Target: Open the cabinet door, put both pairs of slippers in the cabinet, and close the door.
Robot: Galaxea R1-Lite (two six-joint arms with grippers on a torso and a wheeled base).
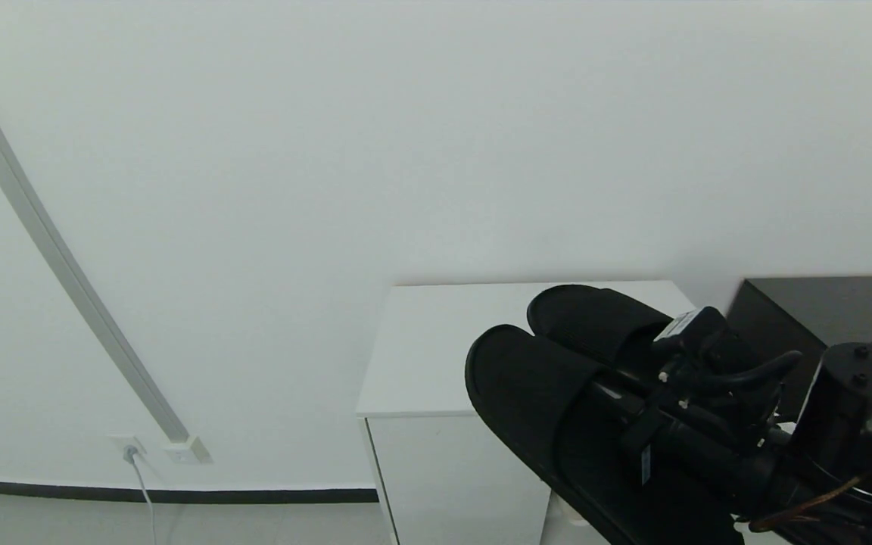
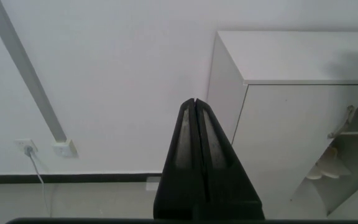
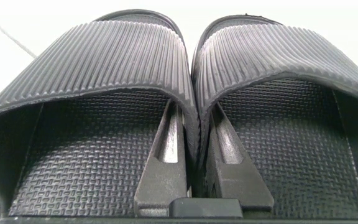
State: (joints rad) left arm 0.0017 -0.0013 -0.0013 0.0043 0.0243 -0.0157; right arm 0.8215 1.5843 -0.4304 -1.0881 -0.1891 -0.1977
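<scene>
The cabinet (image 1: 436, 348) stands against the wall (image 1: 436, 113) at 6 o'clock. A pair of slippers (image 1: 542, 386), side by side on the right pincer (image 3: 194, 130), overlaps its 3 o'clock corner. The wall socket (image 1: 127, 446) sits at 8 o'clock.

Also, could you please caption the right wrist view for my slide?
Right end effector pinching the black slippers together, one finger inside each.
</scene>
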